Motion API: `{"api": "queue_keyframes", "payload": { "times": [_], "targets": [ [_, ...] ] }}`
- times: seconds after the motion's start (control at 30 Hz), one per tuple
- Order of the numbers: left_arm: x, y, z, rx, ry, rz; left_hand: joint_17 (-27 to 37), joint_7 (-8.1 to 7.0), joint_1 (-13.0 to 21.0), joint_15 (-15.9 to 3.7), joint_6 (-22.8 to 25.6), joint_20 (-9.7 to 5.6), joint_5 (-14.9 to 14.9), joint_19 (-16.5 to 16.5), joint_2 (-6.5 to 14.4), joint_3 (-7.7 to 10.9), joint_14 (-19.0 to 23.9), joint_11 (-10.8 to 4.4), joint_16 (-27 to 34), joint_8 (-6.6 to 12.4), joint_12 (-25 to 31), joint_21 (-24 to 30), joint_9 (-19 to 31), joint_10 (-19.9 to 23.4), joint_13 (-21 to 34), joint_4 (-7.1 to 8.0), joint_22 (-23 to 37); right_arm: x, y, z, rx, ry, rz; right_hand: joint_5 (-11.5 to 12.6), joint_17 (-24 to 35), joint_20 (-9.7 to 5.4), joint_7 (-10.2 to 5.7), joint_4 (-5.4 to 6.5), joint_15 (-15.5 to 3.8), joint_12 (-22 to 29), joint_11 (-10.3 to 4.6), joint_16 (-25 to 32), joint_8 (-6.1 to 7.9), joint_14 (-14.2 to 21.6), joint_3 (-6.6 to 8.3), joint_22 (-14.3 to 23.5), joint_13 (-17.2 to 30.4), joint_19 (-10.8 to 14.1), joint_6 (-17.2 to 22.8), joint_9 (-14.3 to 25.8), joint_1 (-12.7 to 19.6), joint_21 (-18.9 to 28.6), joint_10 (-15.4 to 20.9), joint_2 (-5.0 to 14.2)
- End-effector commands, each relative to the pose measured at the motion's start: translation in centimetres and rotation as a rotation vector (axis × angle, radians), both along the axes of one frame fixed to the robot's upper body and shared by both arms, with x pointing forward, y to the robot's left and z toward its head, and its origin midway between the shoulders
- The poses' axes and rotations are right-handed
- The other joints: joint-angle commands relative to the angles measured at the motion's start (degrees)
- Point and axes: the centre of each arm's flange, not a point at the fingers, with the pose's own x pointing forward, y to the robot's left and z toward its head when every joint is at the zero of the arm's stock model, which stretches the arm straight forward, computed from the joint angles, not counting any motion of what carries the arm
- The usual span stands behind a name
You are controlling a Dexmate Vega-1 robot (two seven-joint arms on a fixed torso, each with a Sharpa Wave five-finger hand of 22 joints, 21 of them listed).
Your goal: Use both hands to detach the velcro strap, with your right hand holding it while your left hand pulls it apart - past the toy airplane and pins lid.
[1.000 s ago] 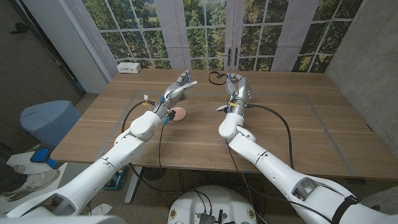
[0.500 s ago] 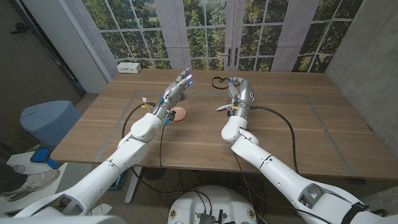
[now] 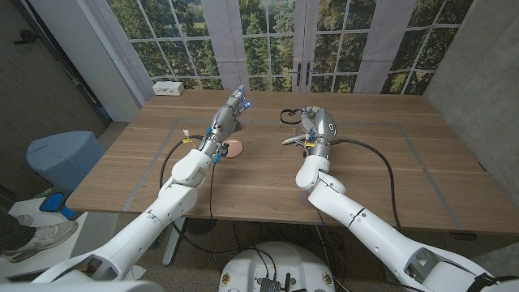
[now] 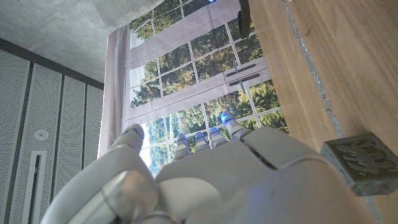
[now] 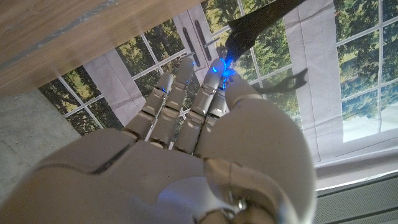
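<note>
- the velcro strap (image 3: 287, 114) is a dark loop just above the middle of the head view, sticking out from the tips of the right hand (image 3: 315, 122); in the right wrist view the strap (image 5: 261, 18) runs as a black band from that hand's (image 5: 199, 118) fingertips (image 5: 214, 68) toward the upper right.
- the right hand holds the strap at its fingertips, fingers close together and reaching forward.
- the left hand (image 3: 233, 108) is in the upper middle-left of the head view, raised above the table (image 3: 373, 170), fingers extended together, well apart from the strap; nothing shows in its grasp. in the left wrist view its (image 4: 205, 168) fingers point at the window.
- a round pinkish pins lid (image 3: 233, 148) lies on the table left of centre, below the left hand.
- a small white toy airplane (image 3: 293, 139) lies just left of the right wrist.
- a white box (image 3: 169, 88) sits at the table's upper left corner.
- a grey cube (image 4: 360, 163) sits on the wood at the right edge of the left wrist view.
</note>
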Motion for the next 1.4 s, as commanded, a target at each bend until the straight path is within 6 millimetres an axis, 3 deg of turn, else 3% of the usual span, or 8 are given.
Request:
{"api": "queue_keyframes", "payload": {
  "times": [0.03, 0.43, 0.67, 0.8, 0.93, 1.03, 1.13, 1.4],
  "targets": [
    [-0.2, -0.2, -0.1, -0.014, -0.003, -0.015, 0.1, 0.41, -0.6, -2.02, -0.1, -0.91, 0.5, 0.2, 1.8, 0.22, -0.4, -0.11, 0.2, -0.14, 0.1, -0.2, 0.1, 0.0, 0.1, 0.49, 0.1, -1.2, -2.2, -0.8, -0.068, 0.106, -0.079, 0.2, 0.3, -0.26, -0.3, 0.05, -8.46, 0.0, -0.09, -0.4, -0.36, -0.6, 0.42, 0.3, 0.3, 0.5, 0.0, 0.2, -0.5, 0.4, -0.5, 0.26],
    [-0.5, -0.6, 0.0, -0.005, -0.003, -0.024, -0.1, 0.32, -0.9, -2.09, 0.2, -0.6, 0.6, 0.6, 1.1, 0.56, -0.2, 0.0, 0.1, -0.16, 0.1, -0.4, 0.1, 0.2, 0.1, 0.52, 0.1, -1.9, -4.1, -1.6, -0.071, 0.239, -0.187, 0.2, -0.2, -0.29, -0.92, 0.56, -7.99, -1.3, -0.26, -2.2, -0.8, -1.9, 0.56, 0.3, -0.5, 0.5, -1.1, 0.4, -1.7, 0.6, -1.9, 0.53],
    [-0.7, -0.9, 0.0, 0.0, -0.008, -0.027, -0.2, 0.3, -1.0, -2.1, 0.4, -0.5, 0.6, 0.8, 0.8, 0.7, -0.1, -0.06, 0.1, -0.14, 0.2, -0.5, 0.1, 0.3, 0.1, 0.41, 0.0, -1.8, -4.6, -1.7, -0.058, 0.319, -0.25, 0.2, -0.8, 0.15, -1.3, 0.69, -7.62, -4.6, 0.1, -4.6, -2.77, -4.8, 0.27, 0.3, -2.0, 0.0, -6.0, 0.5, -3.4, 0.7, -6.8, 0.04],
    [-0.9, -1.0, 0.0, 0.0, -0.01, -0.025, -0.2, 0.34, -1.0, -2.12, 0.5, -0.51, 0.6, 0.9, 0.5, 0.79, -0.1, -0.07, 0.0, -0.11, 0.2, -0.6, 0.1, 0.3, 0.1, 0.29, 0.0, -2.0, -4.9, -1.9, -0.03, 0.324, -0.264, -0.3, -1.0, 1.09, -0.75, 1.19, -7.07, -8.4, 0.9, -6.2, -5.09, -7.7, -1.28, 0.2, -3.8, -1.2, -11.7, 0.4, -6.8, 0.4, -11.8, -1.58],
    [-1.1, -1.1, -0.1, 0.001, -0.012, -0.023, -0.3, 0.31, -1.0, -2.12, 0.6, -0.49, 0.6, 1.0, 0.3, 0.88, -0.1, -0.07, 0.0, -0.13, 0.1, -0.7, 0.1, 0.4, 0.1, 0.15, 0.0, -2.1, -5.3, -2.1, -0.001, 0.324, -0.266, -0.7, -0.6, 2.15, -0.06, 1.27, -5.9, -13.1, 3.02, -7.1, -7.54, -10.8, -2.83, 0.2, -5.3, -1.9, -20.0, 0.3, -9.8, 0.1, -18.6, -3.16],
    [-1.3, -1.2, -0.1, 0.001, -0.012, -0.023, -0.3, 0.31, -1.0, -2.12, 0.6, -0.44, 0.7, 1.1, 0.3, 0.95, -0.1, -0.1, 0.0, -0.15, 0.1, -0.7, 0.1, 0.4, 0.1, 0.08, 0.0, -2.2, -5.5, -2.2, 0.007, 0.319, -0.254, -1.2, -0.9, 2.68, 0.89, 1.49, -4.76, -16.7, 4.34, -8.1, -7.68, -13.4, -4.2, 0.2, -6.3, -2.4, -25.0, 0.2, -12.1, -0.2, -24.3, -3.82],
    [-1.4, -1.3, -0.2, 0.003, -0.013, -0.023, -0.3, 0.31, -1.0, -2.08, 0.6, -0.41, 0.7, 1.1, 0.2, 1.03, 0.0, -0.07, 0.0, -0.18, 0.1, -0.8, 0.1, 0.3, 0.1, -0.01, 0.0, -2.4, -5.6, -2.3, 0.01, 0.297, -0.236, -1.3, -1.4, 3.07, 1.66, 2.11, -3.55, -18.0, 5.0, -9.3, -7.55, -16.1, -5.12, 0.2, -6.7, -2.4, -27.0, 0.2, -14.1, -0.3, -26.2, -4.02],
    [-1.6, -1.6, -0.3, 0.005, -0.014, -0.023, -0.4, 0.15, -1.0, -2.02, 0.5, -0.38, 0.7, 1.2, 0.0, 1.27, -0.2, -0.14, -0.2, -0.29, 0.0, -1.1, 0.1, 0.2, 0.1, -0.32, -0.1, -2.8, -6.6, -2.6, 0.056, 0.23, -0.095, -0.6, -3.4, 2.45, 3.31, 5.98, -0.99, -21.2, 7.78, -12.3, -7.29, -20.8, -8.0, 0.2, -8.1, -2.2, -30.2, 0.1, -23.2, -0.7, -30.6, -2.11]
  ]
}}
